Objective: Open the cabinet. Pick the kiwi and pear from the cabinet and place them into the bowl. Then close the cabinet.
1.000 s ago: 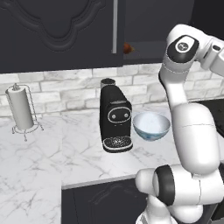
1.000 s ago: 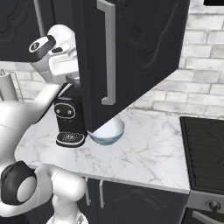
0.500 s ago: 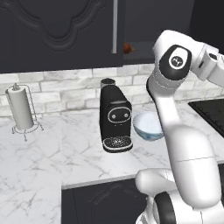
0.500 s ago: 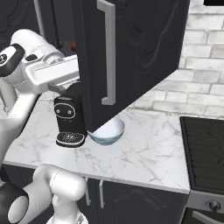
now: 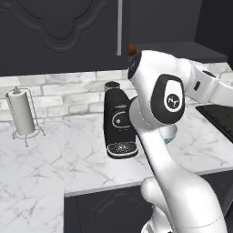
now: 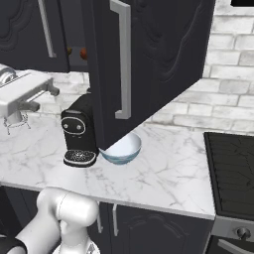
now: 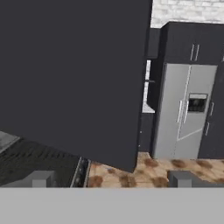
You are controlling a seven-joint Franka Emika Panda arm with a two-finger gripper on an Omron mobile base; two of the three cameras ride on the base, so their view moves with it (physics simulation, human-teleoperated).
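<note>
In the right base view, the cabinet (image 6: 149, 64), black with ornate raised panels, has its right door swung out over the counter (image 6: 168, 173), the silver bar handle (image 6: 123, 57) at 12 o'clock of the bowl (image 6: 120, 148) and the door's lower edge hanging just above the bowl's rim. The round, pale blue-white bowl sits just beside the black coffee machine (image 6: 78, 134) at its 3 o'clock, with bare marble stretching toward the stove (image 6: 230, 173) at 3 o'clock. In the hand view the gripper (image 7: 111, 178) stands with jaws spread wide and nothing between them, the dark door face (image 7: 74, 74) from 9 to 12 o'clock and clear space toward the refrigerator (image 7: 186, 109) at 2 o'clock.
</note>
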